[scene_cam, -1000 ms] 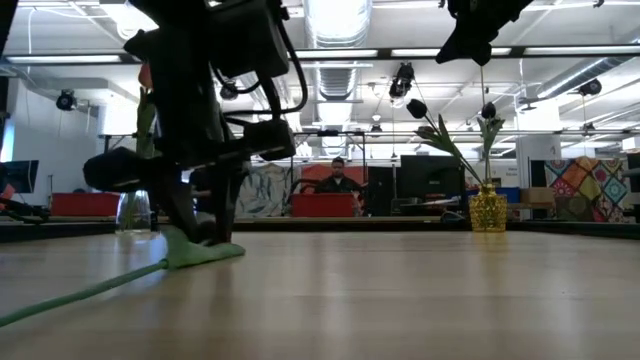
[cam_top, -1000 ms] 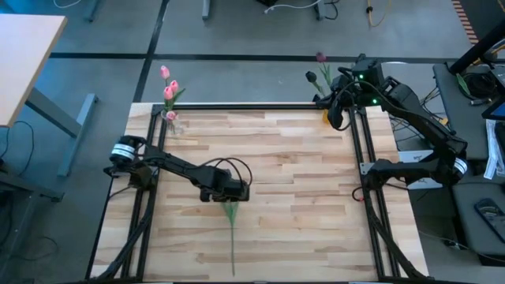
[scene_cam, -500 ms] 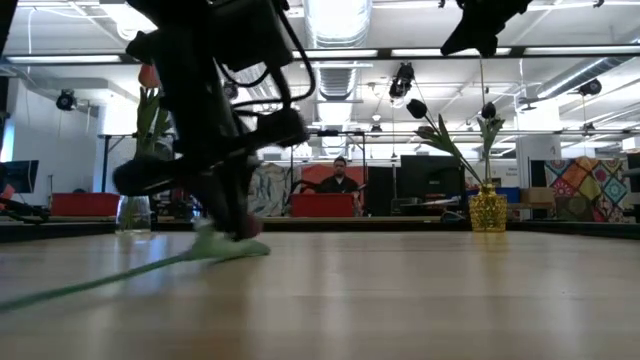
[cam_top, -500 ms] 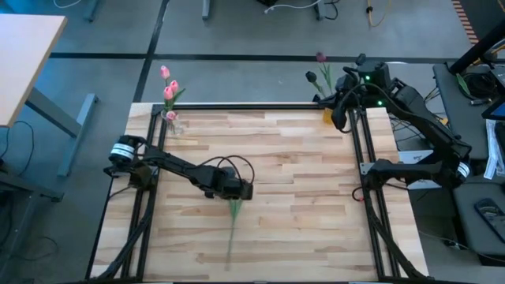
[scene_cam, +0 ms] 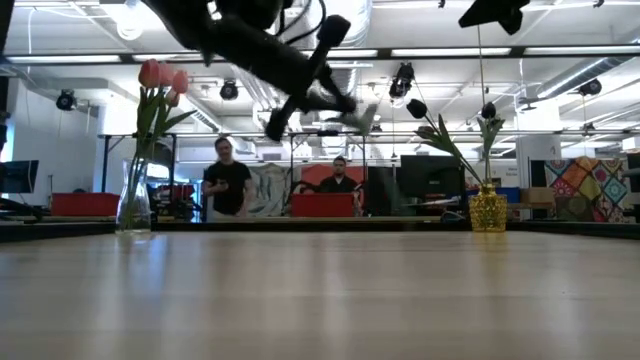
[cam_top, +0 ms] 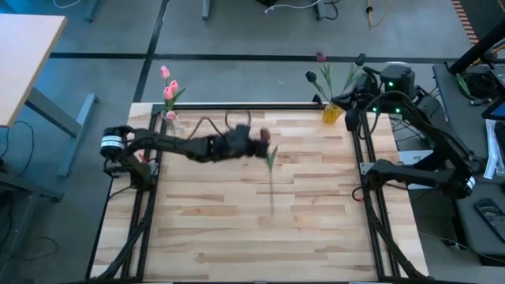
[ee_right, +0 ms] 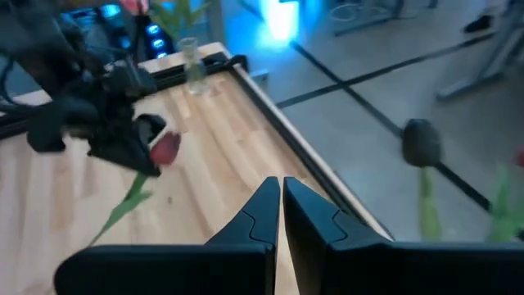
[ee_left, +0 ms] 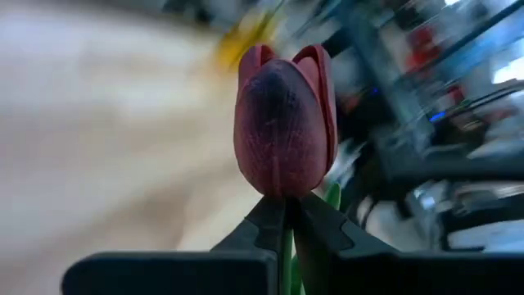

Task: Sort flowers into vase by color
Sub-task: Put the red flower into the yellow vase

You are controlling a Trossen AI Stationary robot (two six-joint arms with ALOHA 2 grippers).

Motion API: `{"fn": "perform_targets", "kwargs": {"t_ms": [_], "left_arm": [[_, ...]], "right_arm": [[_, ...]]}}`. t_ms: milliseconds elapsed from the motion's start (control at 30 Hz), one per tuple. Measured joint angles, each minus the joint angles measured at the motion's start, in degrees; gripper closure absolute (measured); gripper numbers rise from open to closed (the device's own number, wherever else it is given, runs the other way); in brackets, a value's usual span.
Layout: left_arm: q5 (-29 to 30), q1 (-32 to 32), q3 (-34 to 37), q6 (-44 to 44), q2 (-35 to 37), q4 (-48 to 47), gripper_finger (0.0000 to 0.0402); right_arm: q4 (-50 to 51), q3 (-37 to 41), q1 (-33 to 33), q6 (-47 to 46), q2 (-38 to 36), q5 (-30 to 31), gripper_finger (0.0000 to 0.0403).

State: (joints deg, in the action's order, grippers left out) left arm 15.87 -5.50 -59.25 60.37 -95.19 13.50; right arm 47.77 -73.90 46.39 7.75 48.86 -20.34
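Note:
A dark maroon tulip (cam_top: pixel 265 139) hangs above the middle of the table, and its green stem (cam_top: pixel 272 185) trails toward the near edge. My left gripper (cam_top: pixel 257 147) is shut on it; the left wrist view shows the head (ee_left: pixel 283 123) just past the fingertips. A clear vase (cam_top: pixel 169 118) with pink tulips (scene_cam: pixel 160 76) stands at the far left corner. A yellow vase (cam_top: pixel 331 113) with dark tulips (scene_cam: pixel 417 107) stands at the far right corner. My right gripper (ee_right: pixel 279 197) is shut and empty, raised above the far right corner (cam_top: pixel 349 118). My left gripper pinches the tulip's stem just under the head (ee_left: pixel 284 225) between its two fingertips. The fingers come from the table's left, slanting a little downward. The flower is lifted clear of the table, and the stem (ee_right: pixel 123 209) hangs slanting below the hold.
Black rails (cam_top: pixel 252 106) frame the wooden table top (cam_top: pixel 237 229). Beyond the far edge, the low view shows one person (scene_cam: pixel 228 185) standing and another (scene_cam: pixel 340 182) seated in the room.
My left gripper has risen from the table's middle and swung toward the far edge and the right, tipping from pointing down to nearly level. The maroon tulip, which lay on the table, is lifted clear with it. My right gripper has drawn back a little toward the right edge.

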Motion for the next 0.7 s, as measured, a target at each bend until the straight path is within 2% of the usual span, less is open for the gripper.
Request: {"fn": "perform_targets", "kwargs": {"t_ms": [100,233,333,500,700], "left_arm": [[-0.3,-3.7,-3.6,-9.1,-0.6,4.9,0.0401],[-3.4,-8.0,-13.3,-24.3,-3.4,2.1,0.0401],[-7.1,-10.9,-22.3,-33.1,-7.6,0.3,0.0401],[-14.1,-15.0,-36.7,-38.1,-16.5,-1.5,0.0401],[-16.0,-15.9,-55.5,-46.1,-26.2,-7.7,0.0401]], "right_arm": [[0.0,0.0,0.0,-0.3,-1.0,3.2,0.039],[0.2,-0.2,0.0,-1.7,-1.5,7.2,0.039],[0.0,-0.9,0.0,-2.2,-1.6,7.5,0.039],[0.0,-2.5,0.0,-2.1,-1.7,11.3,0.039],[0.0,-4.5,0.0,-1.2,-1.7,13.8,0.039]]}}
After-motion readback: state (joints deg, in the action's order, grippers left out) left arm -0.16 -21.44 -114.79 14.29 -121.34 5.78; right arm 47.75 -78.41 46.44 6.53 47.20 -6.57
